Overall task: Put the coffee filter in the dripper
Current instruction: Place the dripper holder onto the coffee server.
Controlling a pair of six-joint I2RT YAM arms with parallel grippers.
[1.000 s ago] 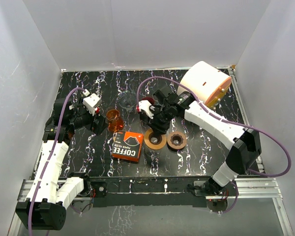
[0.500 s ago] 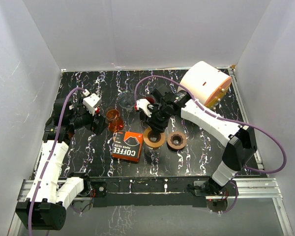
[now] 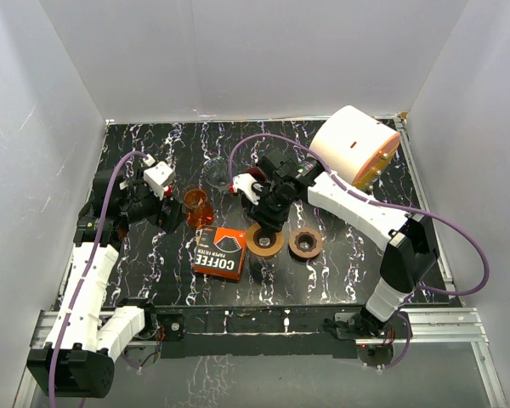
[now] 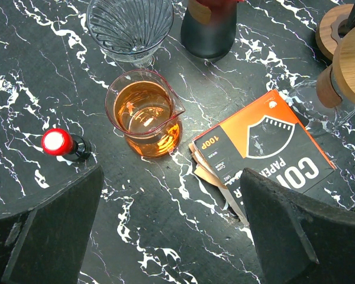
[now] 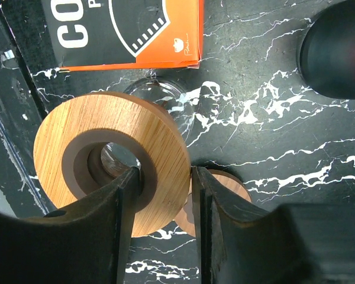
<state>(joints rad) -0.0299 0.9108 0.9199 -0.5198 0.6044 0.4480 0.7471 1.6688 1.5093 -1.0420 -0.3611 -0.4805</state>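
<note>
The clear glass cone dripper (image 4: 130,29) (image 3: 219,174) stands empty at the back of the table. Brown coffee filters (image 4: 210,171) poke from the open end of the orange-and-black filter box (image 4: 266,148) (image 3: 219,252) (image 5: 124,29). My left gripper (image 4: 171,231) (image 3: 172,212) hangs open above bare table, just left of the box, holding nothing. My right gripper (image 5: 165,174) (image 3: 268,223) is shut on a wooden ring (image 5: 112,163) (image 3: 266,242): one finger is inside its hole, the other against its outer rim. The ring sits on a glass vessel (image 5: 160,89).
A glass carafe of orange liquid (image 4: 145,118) (image 3: 196,206) stands between dripper and box. A second wooden ring (image 3: 306,243) (image 5: 225,183) lies right of the first. A dark cup (image 4: 208,29) (image 5: 337,53), a small red-capped item (image 4: 58,142) and a big white cylinder (image 3: 354,144) are around.
The right arm has shifted a little left and toward the back, its gripper staying at the wooden ring. The left arm has not moved.
</note>
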